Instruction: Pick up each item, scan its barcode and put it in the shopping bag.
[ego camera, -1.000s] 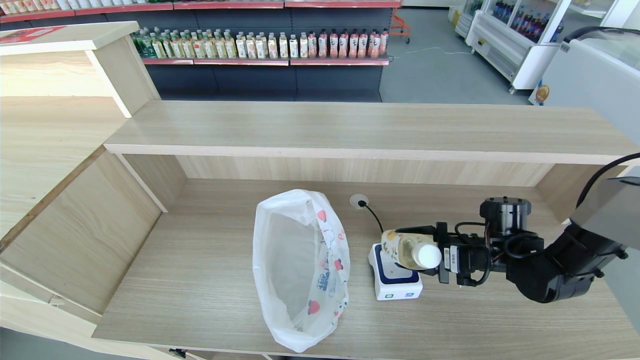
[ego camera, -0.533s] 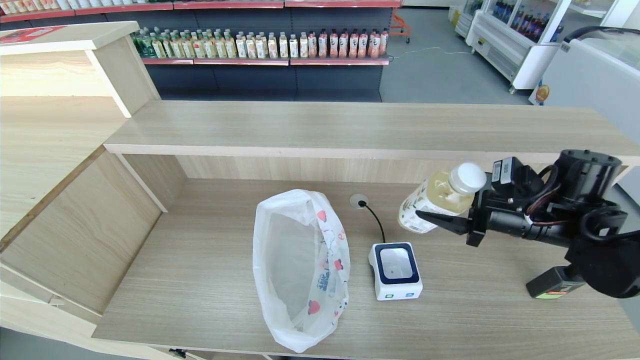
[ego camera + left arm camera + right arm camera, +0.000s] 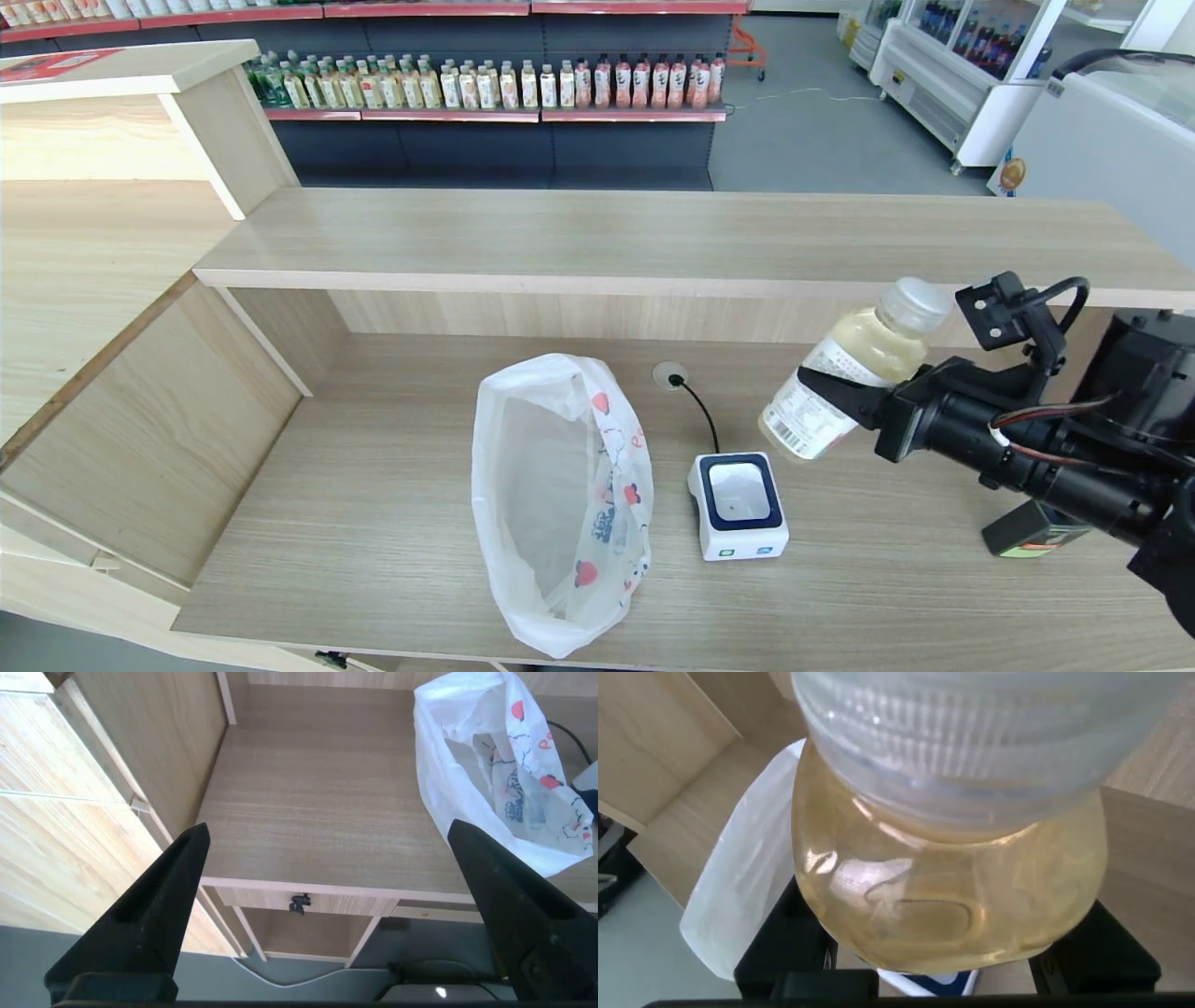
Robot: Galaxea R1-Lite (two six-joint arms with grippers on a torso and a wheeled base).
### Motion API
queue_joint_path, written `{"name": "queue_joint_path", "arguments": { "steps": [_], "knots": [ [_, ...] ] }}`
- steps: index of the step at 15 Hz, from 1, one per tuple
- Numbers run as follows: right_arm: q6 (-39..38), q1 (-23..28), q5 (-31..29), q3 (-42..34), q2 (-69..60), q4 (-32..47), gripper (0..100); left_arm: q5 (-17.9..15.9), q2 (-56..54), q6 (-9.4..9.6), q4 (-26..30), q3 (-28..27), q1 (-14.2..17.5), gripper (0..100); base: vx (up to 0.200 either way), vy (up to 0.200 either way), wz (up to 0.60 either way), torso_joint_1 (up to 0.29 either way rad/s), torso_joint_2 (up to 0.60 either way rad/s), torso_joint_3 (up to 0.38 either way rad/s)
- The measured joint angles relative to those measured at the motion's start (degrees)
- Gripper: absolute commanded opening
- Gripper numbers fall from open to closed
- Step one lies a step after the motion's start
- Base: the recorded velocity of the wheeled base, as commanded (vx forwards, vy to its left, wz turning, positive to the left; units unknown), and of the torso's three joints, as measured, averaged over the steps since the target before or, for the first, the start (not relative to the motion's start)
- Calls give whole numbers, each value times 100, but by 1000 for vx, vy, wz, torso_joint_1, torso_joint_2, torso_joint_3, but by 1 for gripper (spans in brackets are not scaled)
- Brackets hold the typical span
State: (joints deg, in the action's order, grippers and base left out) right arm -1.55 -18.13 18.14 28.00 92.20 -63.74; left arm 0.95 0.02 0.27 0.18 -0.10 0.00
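A drink bottle (image 3: 845, 383) with pale yellow liquid and a white cap is held tilted in the air at the right, its barcode label facing up toward the head camera. My right gripper (image 3: 854, 397) is shut on the bottle's middle, above and to the right of the white barcode scanner (image 3: 738, 504) on the counter. In the right wrist view the bottle (image 3: 948, 873) is right up against the camera. The white shopping bag (image 3: 560, 495) with red prints stands open left of the scanner. My left gripper (image 3: 327, 905) hangs open off the counter's front edge, with the bag (image 3: 505, 765) beyond it.
The scanner's black cable (image 3: 700, 411) runs to a grommet hole (image 3: 670, 375) in the counter. A small dark box with a green label (image 3: 1032, 532) lies at the right, under my right arm. A raised wooden ledge (image 3: 653, 243) borders the counter's far side.
My right gripper lifted the bottle off the scanner, up and to the right, then turned it so the cap points up-right and the barcode label faces up toward the head camera.
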Motion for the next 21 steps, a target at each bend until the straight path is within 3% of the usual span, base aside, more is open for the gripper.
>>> {"name": "queue_joint_path", "arguments": {
  "steps": [2, 8, 14, 21],
  "knots": [
    [-274, -221, -255, -108, -77, 99, 0, -2, 0, 0, 0, 0, 0, 100, 0, 0, 0, 0, 0, 0],
    [-310, -329, -288, -254, -154, 165, 0, 0, 0, -2, 0, 5, 0, 100, 0, 0, 0, 0, 0, 0],
    [-663, -546, -277, -276, -157, 288, 0, 0, 0, -5, 0, -1, -7, 100, 0, 200, 0, 6, 5, 1],
    [-512, -1084, -304, -378, 524, 38, 0, 0, 0, -2, 0, 0, 0, 100, 0, 0, 0, 0, 0, 0]
  ]
}}
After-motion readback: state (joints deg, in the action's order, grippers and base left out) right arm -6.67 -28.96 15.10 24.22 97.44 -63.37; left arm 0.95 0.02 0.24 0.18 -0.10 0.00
